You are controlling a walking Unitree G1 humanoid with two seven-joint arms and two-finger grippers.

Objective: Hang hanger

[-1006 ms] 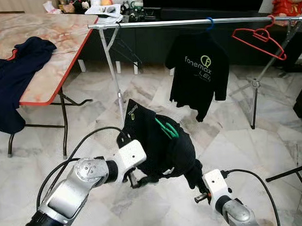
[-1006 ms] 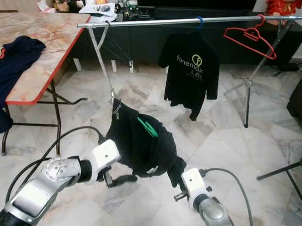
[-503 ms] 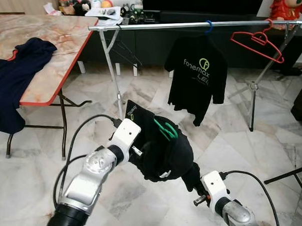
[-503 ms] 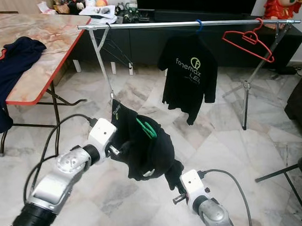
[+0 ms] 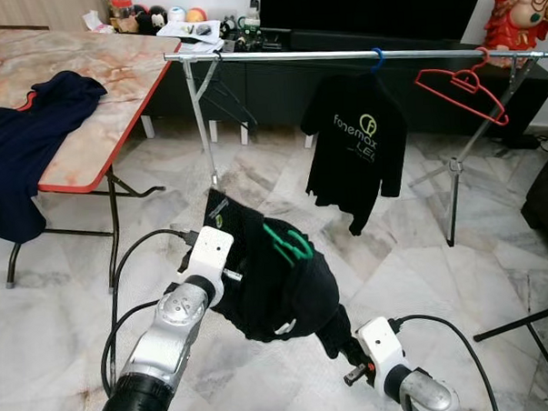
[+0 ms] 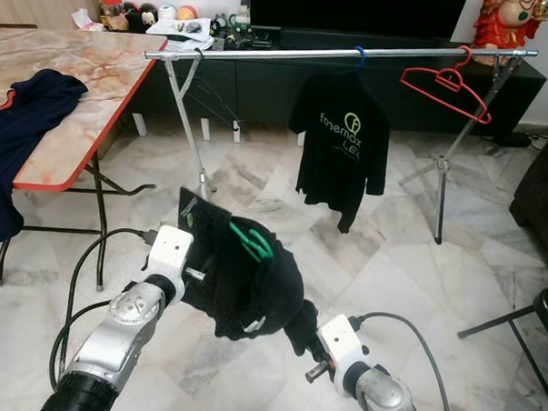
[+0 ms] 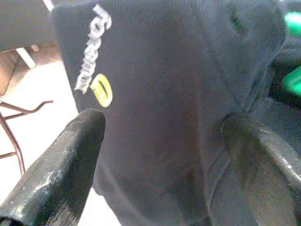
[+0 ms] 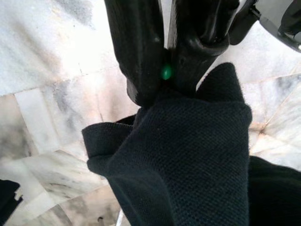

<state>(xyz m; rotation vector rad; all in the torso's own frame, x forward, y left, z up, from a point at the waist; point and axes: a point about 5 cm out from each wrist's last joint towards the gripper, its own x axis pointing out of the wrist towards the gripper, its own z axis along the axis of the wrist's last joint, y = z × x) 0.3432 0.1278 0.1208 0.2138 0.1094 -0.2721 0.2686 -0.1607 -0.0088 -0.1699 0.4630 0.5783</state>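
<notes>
A black shirt (image 5: 278, 287) on a green hanger (image 5: 285, 244) hangs bunched in the air low in front of me, between my two arms. My right gripper (image 8: 167, 87) is shut on the hanger; a bit of green shows between its fingers (image 8: 136, 56), with the shirt draped over the tips. My left gripper (image 7: 162, 121) is open, its fingers (image 7: 80, 150) spread wide against the shirt's printed side. Ahead runs the silver clothes rail (image 5: 340, 54).
A second black shirt (image 5: 357, 138) hangs from a blue hook on the rail, and an empty red hanger (image 5: 460, 84) to its right. The rail's legs (image 5: 202, 127) stand ahead. A marble-top table (image 5: 96, 95) with a navy garment (image 5: 25, 134) stands at left.
My left arm has swung forward from under the shirt to its left side. The shirt bundle has stayed at about the same height. The camera has shifted slightly.
</notes>
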